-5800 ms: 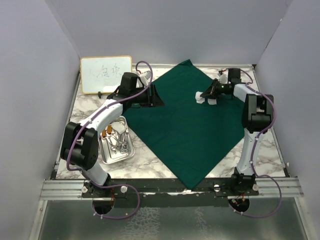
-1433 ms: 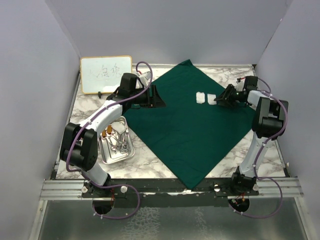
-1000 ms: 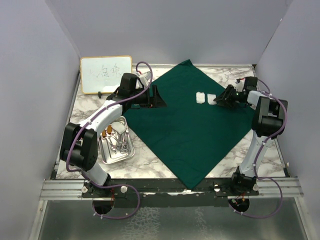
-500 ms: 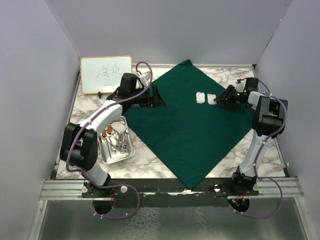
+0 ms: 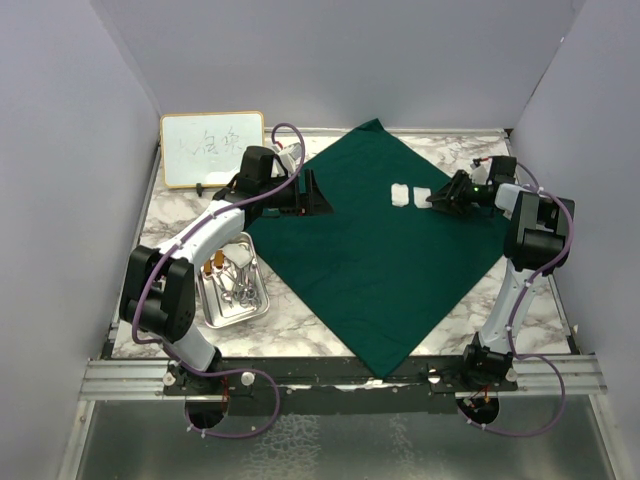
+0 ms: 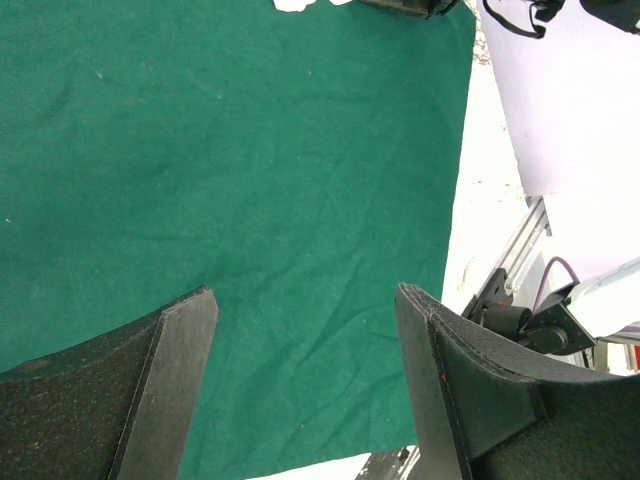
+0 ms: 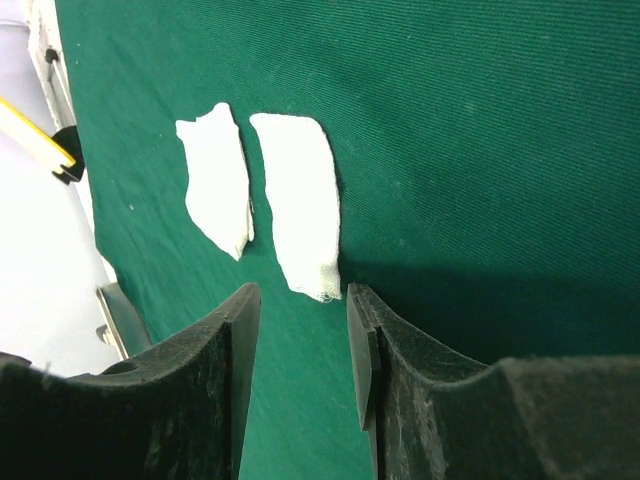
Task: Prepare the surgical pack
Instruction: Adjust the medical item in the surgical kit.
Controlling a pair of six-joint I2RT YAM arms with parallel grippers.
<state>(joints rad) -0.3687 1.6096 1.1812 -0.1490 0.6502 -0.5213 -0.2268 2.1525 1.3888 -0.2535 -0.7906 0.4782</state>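
The dark green drape (image 5: 375, 245) lies spread as a diamond on the marble table. Two white gauze squares (image 5: 411, 195) lie side by side on its far right part; they also show in the right wrist view (image 7: 295, 205). My right gripper (image 5: 437, 199) is open and empty just right of the gauze, low over the drape (image 7: 480, 130). My left gripper (image 5: 318, 192) is open and empty over the drape's left corner (image 6: 250, 180). The small steel tray (image 5: 232, 287) with silver instruments sits on the table at the left, off the drape.
A wood-framed whiteboard (image 5: 212, 148) stands at the back left. Purple walls close in the table on three sides. The arm bases and a metal rail (image 5: 340, 375) run along the near edge.
The right gripper let go of the gauze, which lies as two squares on the drape, and drew back to the right. Over the last second it has hardly moved. The left arm stayed still.
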